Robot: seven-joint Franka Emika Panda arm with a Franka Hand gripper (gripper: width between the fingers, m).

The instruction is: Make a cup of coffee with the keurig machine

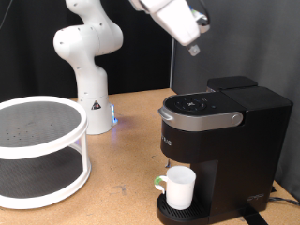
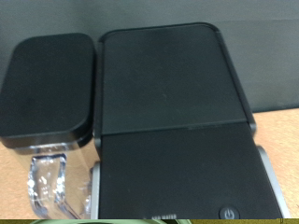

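The keurig machine (image 1: pixel 220 136) stands at the exterior view's right, black with a silver-grey lid handle (image 1: pixel 199 119), and its lid is down. The white cup (image 1: pixel 179 187) stands on the drip tray (image 1: pixel 178 212) under the brew head, handle towards the exterior view's left. My gripper (image 1: pixel 193 46) hangs high above the machine at the exterior view's top, apart from it and holding nothing that shows. The wrist view looks down on the machine's black top (image 2: pixel 173 84), its water tank lid (image 2: pixel 47 89) and power button (image 2: pixel 231 212). No fingers show there.
A white two-tier round shelf (image 1: pixel 37 155) stands at the exterior view's left. The white robot arm base (image 1: pixel 92 108) is behind it on the wooden table (image 1: pixel 127 155). A black curtain hangs at the back.
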